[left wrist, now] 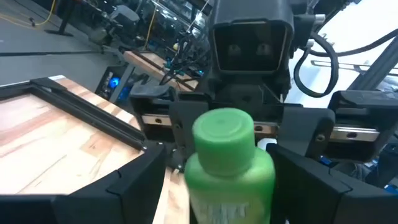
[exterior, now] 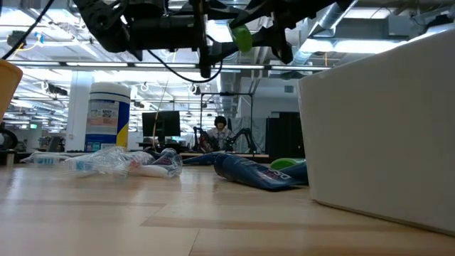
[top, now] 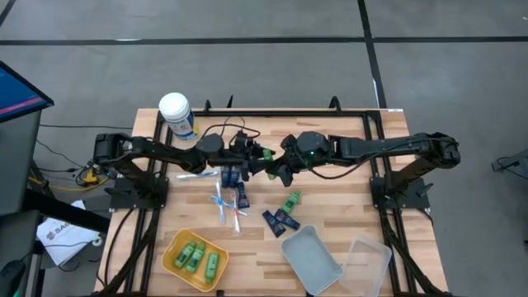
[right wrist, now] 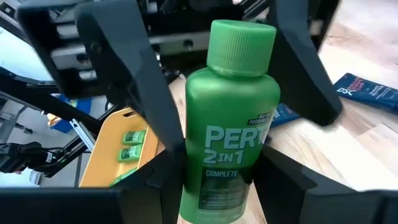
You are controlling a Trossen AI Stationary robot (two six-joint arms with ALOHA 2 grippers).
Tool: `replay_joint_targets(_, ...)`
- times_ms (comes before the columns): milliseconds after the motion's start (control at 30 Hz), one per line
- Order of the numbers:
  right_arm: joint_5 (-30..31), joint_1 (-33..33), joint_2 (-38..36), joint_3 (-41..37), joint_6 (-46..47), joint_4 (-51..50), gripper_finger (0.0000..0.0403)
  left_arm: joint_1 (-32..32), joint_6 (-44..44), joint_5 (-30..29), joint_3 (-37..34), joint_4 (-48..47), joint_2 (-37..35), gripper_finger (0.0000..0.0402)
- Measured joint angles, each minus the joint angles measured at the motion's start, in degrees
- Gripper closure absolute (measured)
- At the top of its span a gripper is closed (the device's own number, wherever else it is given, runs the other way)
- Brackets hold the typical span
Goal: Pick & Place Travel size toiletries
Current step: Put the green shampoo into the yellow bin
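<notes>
Light: bright, even, from ceiling strips [exterior: 64,43] overhead.
Shadows: soft, faint on the surface [top: 330,210].
Blur: green bottle [left wrist: 227,165] soft up close; room background hazy.

One camera looks straight down, one level across the table [top: 330,247], and both close wrist cameras share the green bottle [right wrist: 230,124].

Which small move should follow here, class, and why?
Probably the left gripper should close on the green bottle's cap end: the right gripper grips the green bottle mid-air, and the left gripper's open fingers already flank it.
</notes>
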Motion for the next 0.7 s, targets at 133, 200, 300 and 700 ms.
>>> replay_joint_targets(133,0.0,0.01,0.0,0.0,0.0,-0.22,0.0246,-0.04,0.02,0.01,0.26,0.47,0.34,0.0142)
replay_joint_targets(200,0.02,0.31,0.0,0.0,0.0,-0.24,0.0244,-0.04,0.4,-0.06,0.28,0.63,0.33,0.0153)
replay_joint_targets(300,0.0,0.36,0.0,0.0,0.0,-0.16,0.0242,-0.04,1.26,-0.09,0.28,0.91,-0.21,0.0178)
replay_joint_targets(700,-0.07,0.36,0.04,0.0,-0.02,0.16,0.0242,-0.04,1.12,0.83,0.28,0.73,-0.22,0.0238)
